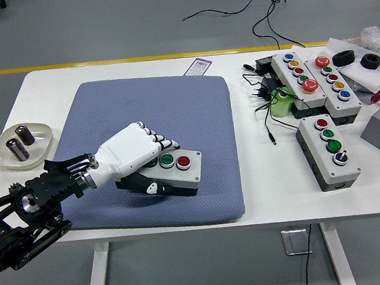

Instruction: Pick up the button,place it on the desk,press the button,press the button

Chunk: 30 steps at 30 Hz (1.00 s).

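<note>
Gripping the button box [176,170] with left robot hand [132,157], fingers curled over its left end, thumb along near side. Box low over near part of blue mat [174,117] on counter [277,194]; contact unclear. Pickup done; release and both presses left. Long axis roughly left-right, buttons facing up, red toward right.
</note>
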Each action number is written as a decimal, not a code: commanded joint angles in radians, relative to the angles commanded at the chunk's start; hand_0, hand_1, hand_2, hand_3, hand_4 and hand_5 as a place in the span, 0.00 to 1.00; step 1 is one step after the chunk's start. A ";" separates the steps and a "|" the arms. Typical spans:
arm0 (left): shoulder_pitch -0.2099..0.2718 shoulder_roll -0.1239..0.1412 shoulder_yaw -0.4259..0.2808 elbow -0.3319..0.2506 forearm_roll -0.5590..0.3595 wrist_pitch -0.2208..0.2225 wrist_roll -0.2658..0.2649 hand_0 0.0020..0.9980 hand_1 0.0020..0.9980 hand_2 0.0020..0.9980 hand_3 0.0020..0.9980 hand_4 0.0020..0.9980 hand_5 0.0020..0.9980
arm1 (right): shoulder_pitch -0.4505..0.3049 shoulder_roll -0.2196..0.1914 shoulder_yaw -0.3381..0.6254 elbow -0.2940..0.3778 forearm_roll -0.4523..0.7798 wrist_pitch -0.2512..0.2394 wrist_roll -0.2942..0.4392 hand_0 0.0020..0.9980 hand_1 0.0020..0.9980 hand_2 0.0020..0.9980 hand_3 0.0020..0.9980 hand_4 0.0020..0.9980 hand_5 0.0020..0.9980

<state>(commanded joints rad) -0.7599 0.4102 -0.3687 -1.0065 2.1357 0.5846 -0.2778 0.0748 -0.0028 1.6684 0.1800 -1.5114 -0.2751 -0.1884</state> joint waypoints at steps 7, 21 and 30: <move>0.021 -0.003 -0.042 0.029 -0.014 -0.005 0.032 0.04 0.00 0.00 0.35 0.83 0.35 | 0.001 0.002 0.004 0.000 -0.007 0.000 -0.001 0.55 0.64 0.69 0.62 0.29 0.13; 0.044 0.048 -0.086 0.081 -0.038 0.051 -0.038 0.04 0.00 0.00 0.36 0.82 0.37 | -0.001 0.003 0.005 0.000 -0.009 0.002 -0.001 0.55 0.64 0.69 0.62 0.29 0.13; 0.053 0.059 -0.086 0.130 -0.053 0.061 -0.054 0.04 0.00 0.00 0.36 0.81 0.37 | -0.002 0.003 0.005 0.000 -0.009 0.002 -0.002 0.55 0.64 0.69 0.62 0.29 0.12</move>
<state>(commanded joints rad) -0.7067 0.4687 -0.4548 -0.8768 2.0829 0.6454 -0.3314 0.0730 0.0000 1.6732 0.1800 -1.5200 -0.2727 -0.1907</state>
